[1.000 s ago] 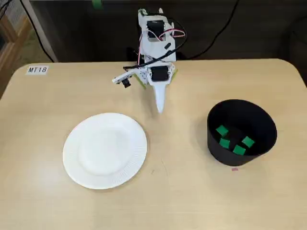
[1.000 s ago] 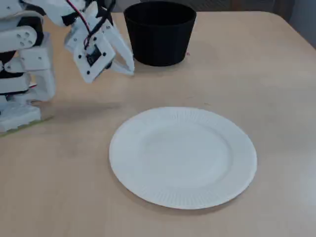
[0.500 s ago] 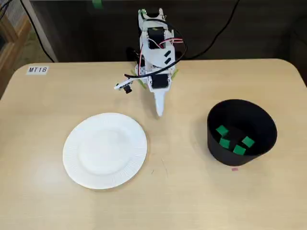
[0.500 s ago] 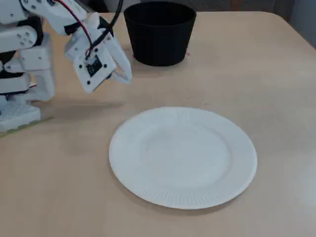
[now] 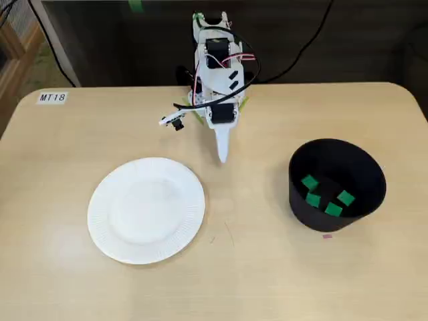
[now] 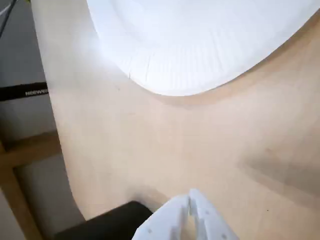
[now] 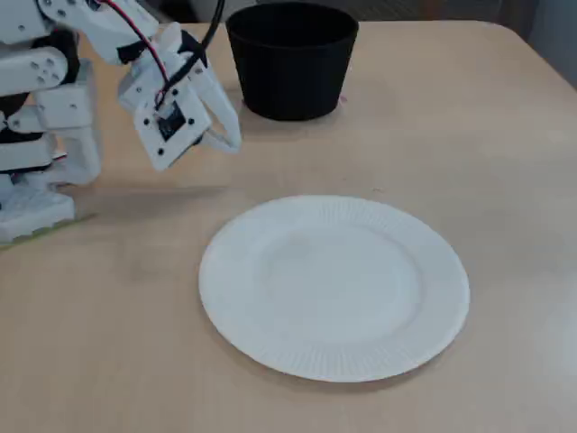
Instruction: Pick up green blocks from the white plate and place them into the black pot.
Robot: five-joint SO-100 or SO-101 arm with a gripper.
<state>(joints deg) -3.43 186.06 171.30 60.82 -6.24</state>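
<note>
Although the arm has sunk slightly over the last second, nothing else on the table [image 5: 374, 134] has moved. The gripper [image 5: 221, 155] now hangs above bare wood between the white plate [image 5: 146, 249] and the black pot [image 5: 302, 212], well apart from both, and it has barely shifted in the last half second. Its jaws are pressed together, with only a hairline seam between them in the wrist view, and they carry nothing. The plate is bare in every view, as it was a second ago, while four green blocks [image 5: 309, 182] lie on the pot's floor (the side-on fixed view cannot see into the pot). Judged from this, the transfer looks complete, and the slight lowering reads as a settling to rest and not the start of another pick. With no block left on the plate, no further grasp appears needed.
</note>
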